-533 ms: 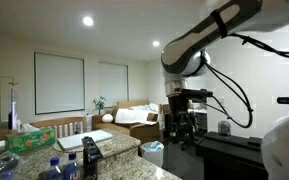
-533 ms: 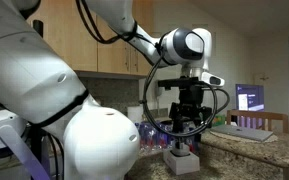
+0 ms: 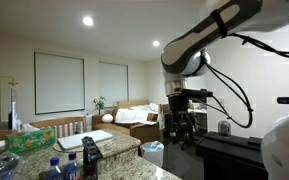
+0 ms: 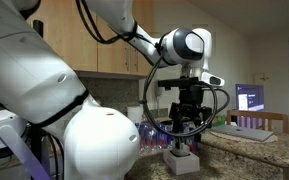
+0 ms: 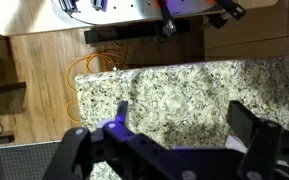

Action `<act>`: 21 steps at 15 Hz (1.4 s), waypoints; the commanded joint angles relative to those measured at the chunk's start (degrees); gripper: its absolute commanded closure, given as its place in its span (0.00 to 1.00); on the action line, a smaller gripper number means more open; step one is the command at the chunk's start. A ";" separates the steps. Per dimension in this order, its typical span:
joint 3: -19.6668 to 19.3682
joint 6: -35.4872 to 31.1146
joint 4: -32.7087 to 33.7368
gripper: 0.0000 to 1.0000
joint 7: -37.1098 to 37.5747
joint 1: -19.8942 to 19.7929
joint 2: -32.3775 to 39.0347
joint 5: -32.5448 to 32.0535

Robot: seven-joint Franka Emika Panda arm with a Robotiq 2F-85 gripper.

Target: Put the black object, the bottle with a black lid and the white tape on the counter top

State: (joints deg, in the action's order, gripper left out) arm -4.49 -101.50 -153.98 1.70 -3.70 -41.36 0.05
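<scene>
The black object [image 3: 90, 151] appears to stand on the granite surface [image 5: 184, 90], beside blue-capped bottles [image 3: 68, 166]. Nothing has shifted since half a second ago. The gripper [image 5: 179, 120] hangs over the granite, jaws apart and empty, so probably between placements.

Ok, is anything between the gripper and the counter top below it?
Yes, partly: in the wrist view a white box shows partly beneath the right finger; between the jaws is bare counter top. In an exterior view a white item shows below it too.
</scene>
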 commanded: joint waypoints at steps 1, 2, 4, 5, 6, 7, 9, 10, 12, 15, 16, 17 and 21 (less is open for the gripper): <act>0.38 0.08 0.07 0.00 -0.26 -0.45 0.04 0.23; 0.38 0.08 0.07 0.00 -0.26 -0.45 0.04 0.23; 0.38 0.08 0.07 0.00 -0.26 -0.45 0.04 0.23; 1.42 -0.17 0.99 0.00 1.44 -0.32 0.36 0.46; 2.63 -0.37 2.54 0.00 1.83 0.81 1.01 0.99; 4.48 -0.66 4.63 0.00 3.10 1.89 2.20 1.56; 8.89 -2.92 9.60 0.00 3.54 5.06 5.02 1.64; 10.88 -4.07 11.93 0.00 4.71 5.85 6.41 1.27; 15.19 -5.06 18.02 0.00 7.54 7.33 11.23 -0.42; 22.13 -4.30 28.22 0.00 17.06 7.05 20.01 -4.48; 23.57 -3.02 32.11 0.00 19.46 7.10 23.60 -5.52; 26.02 -2.05 35.70 0.00 22.23 5.58 27.05 -5.79; 29.09 0.12 47.56 0.00 34.30 4.92 41.23 -3.87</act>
State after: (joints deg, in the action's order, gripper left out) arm 22.99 -104.38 -116.15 28.22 2.07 -11.37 -4.20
